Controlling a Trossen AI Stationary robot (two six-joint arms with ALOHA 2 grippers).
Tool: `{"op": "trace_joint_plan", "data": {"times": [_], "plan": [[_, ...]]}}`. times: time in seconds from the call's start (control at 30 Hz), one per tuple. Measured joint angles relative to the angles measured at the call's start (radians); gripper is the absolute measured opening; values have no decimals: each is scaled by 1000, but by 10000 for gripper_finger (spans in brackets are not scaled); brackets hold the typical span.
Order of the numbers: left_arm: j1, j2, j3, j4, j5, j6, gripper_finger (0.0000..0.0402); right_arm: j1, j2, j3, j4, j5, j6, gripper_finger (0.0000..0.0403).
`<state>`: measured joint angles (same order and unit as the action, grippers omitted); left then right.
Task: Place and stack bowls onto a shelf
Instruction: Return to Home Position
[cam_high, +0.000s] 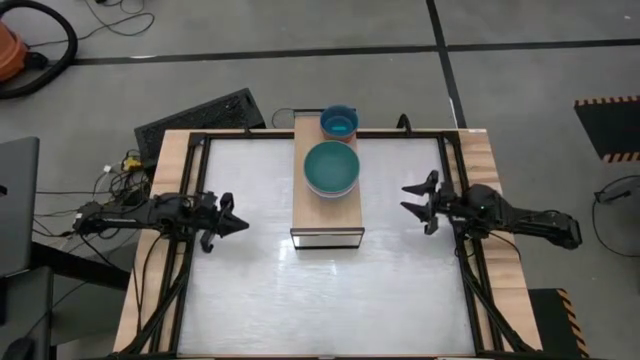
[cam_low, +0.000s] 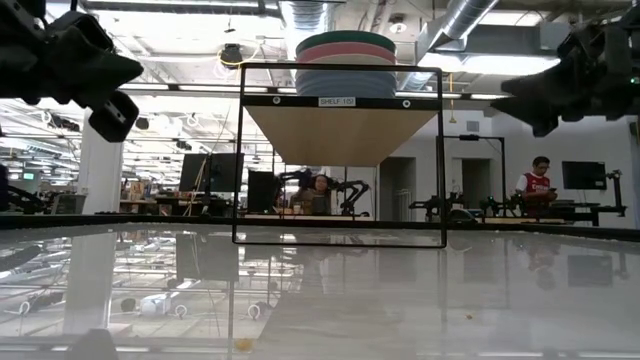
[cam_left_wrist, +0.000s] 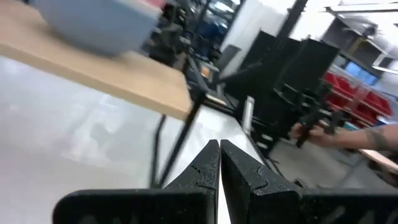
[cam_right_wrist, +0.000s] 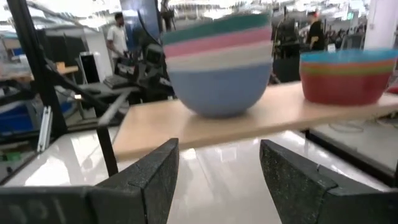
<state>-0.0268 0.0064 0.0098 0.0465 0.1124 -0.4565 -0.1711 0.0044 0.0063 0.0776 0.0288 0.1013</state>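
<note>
The light-wood shelf (cam_high: 326, 205) stands at the table's middle and bears two stacks of bowls. The larger stack (cam_high: 331, 168) has a grey-blue bowl (cam_right_wrist: 217, 87) at the bottom, a pink one above it and a dark green one on top. The small stack (cam_high: 339, 123) sits toward the far end, red at the bottom (cam_right_wrist: 347, 87) and cyan on top. My left gripper (cam_high: 243, 224) hovers left of the shelf, shut and empty. My right gripper (cam_high: 406, 198) hovers right of the shelf, open and empty.
The shelf's dark metal frame (cam_low: 340, 155) rises from the glossy table. Black rails run along the table's left (cam_high: 183, 270) and right (cam_high: 468, 270) sides. People (cam_low: 538, 185) and workstations show in the room beyond. Bare table surface (cam_high: 330, 300) lies near the front.
</note>
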Motion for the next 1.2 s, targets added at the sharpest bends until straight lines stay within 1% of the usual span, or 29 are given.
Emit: {"op": "trace_joint_plan", "data": {"times": [0.07,0.13,0.2,0.33,0.63,1.2], "plan": [[0,0,9,-26,46,-18,0,0,0,0,-32,0,3,249],[0,0,20,-51,95,-4,0,0,0,0,-46,-5,3,249],[0,0,21,-53,118,0,0,0,3,0,-49,-8,3,249],[0,1,22,-55,118,-23,0,0,4,0,-53,-8,3,249],[0,1,22,-59,56,28,0,0,4,0,-58,-7,3,249],[0,1,24,-59,52,27,0,0,4,-1,-61,-4,3,249]]}}
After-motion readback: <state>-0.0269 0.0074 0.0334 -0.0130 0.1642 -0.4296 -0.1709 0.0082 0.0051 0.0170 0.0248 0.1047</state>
